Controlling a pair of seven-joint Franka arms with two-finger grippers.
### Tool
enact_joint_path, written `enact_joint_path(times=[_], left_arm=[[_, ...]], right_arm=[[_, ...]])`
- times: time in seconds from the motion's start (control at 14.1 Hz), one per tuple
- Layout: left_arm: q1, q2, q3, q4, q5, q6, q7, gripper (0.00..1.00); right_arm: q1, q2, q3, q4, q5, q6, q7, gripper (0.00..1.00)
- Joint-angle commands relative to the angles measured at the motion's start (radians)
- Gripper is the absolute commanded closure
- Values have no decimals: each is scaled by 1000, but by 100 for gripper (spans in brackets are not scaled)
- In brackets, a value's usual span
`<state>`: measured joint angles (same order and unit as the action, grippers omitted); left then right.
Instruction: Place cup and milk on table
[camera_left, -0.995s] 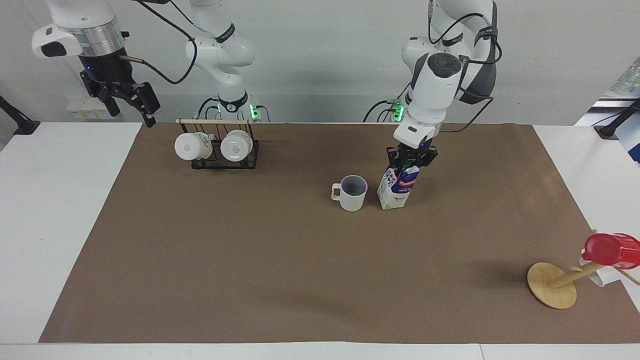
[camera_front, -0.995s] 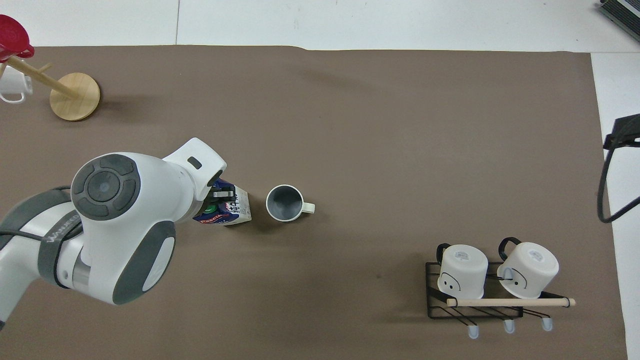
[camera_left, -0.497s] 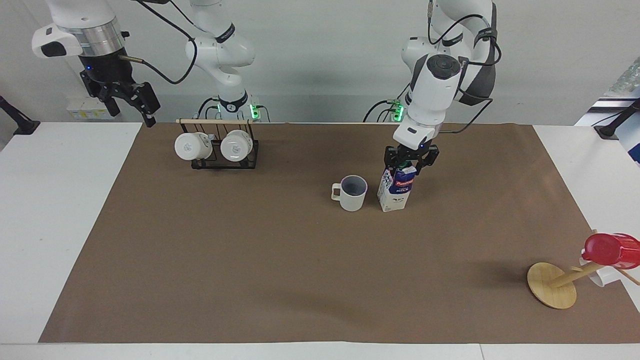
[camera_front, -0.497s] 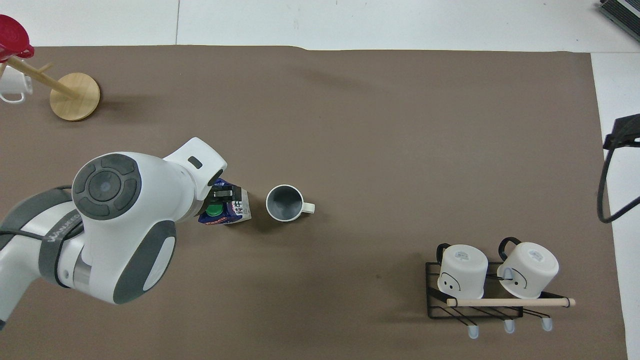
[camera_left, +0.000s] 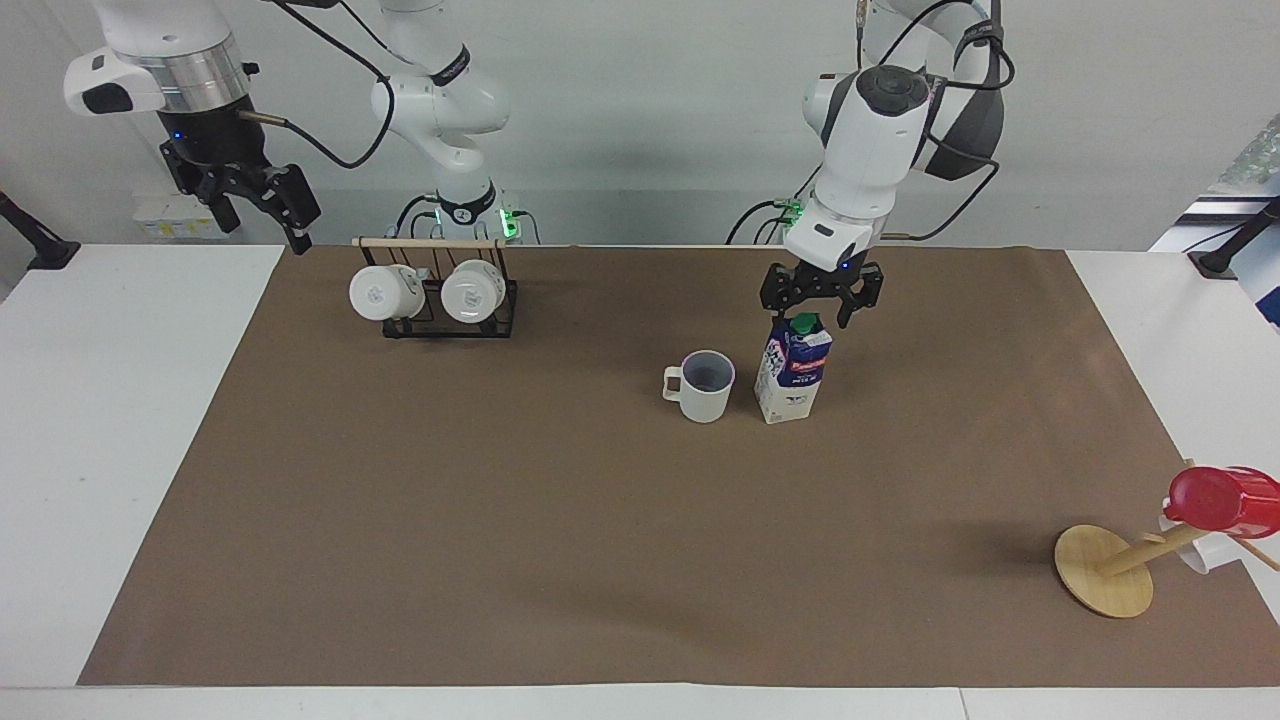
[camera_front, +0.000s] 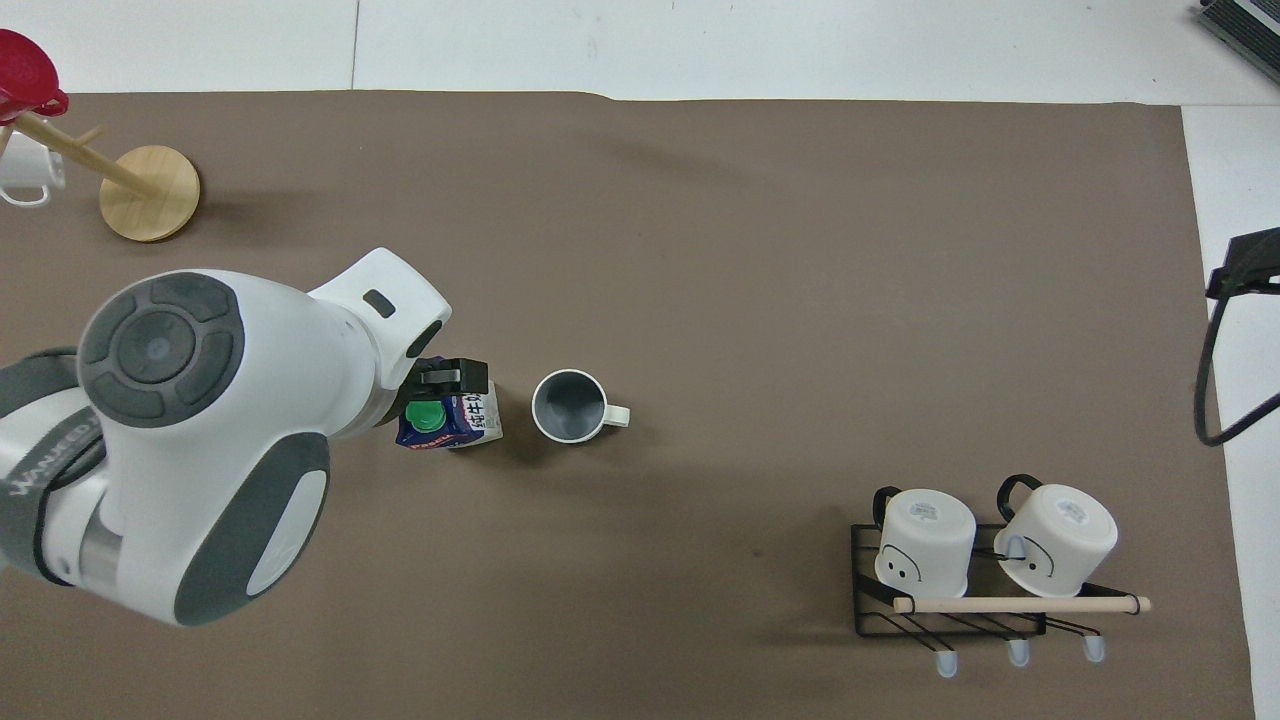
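The milk (camera_left: 792, 372) stands upright on the brown paper of the table (camera_left: 500, 550), its green cap up. Beside it, toward the right arm's end, sits the cup (camera_left: 705, 386), upright with its grey-blue inside showing and its handle turned away from the carton. My left gripper (camera_left: 810, 312) hangs open just above the carton's cap and holds nothing. From overhead, the left arm covers part of the milk (camera_front: 447, 421), and the cup (camera_front: 568, 405) is in full sight. My right gripper (camera_left: 262, 222) waits open, raised over the table's edge at its own end.
A black wire rack (camera_left: 440, 325) with two white mugs on their sides stands near the right arm's base. A tilted wooden stand (camera_left: 1105, 572) carrying a red cup (camera_left: 1220, 498) sits far from the robots at the left arm's end.
My left gripper has opened, let go of the milk and risen above its cap. The carton now stands free and upright. The right arm has not moved.
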<state>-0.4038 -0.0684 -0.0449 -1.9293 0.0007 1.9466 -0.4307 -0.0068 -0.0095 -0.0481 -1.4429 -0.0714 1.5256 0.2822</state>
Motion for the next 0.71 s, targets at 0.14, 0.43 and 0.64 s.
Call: enact_joint_path(times=[0.14, 0.43, 0.64], left_arm=[[15, -31, 28, 93, 22, -142, 70, 0], [92, -48, 29, 165, 24, -251, 196, 0], [196, -51, 33, 204, 15, -325, 309, 0]], right_arm=[[-7, -1, 4, 7, 15, -16, -20, 0], [-7, -1, 4, 7, 15, -16, -20, 0], [-7, -1, 4, 7, 15, -16, -20, 0]])
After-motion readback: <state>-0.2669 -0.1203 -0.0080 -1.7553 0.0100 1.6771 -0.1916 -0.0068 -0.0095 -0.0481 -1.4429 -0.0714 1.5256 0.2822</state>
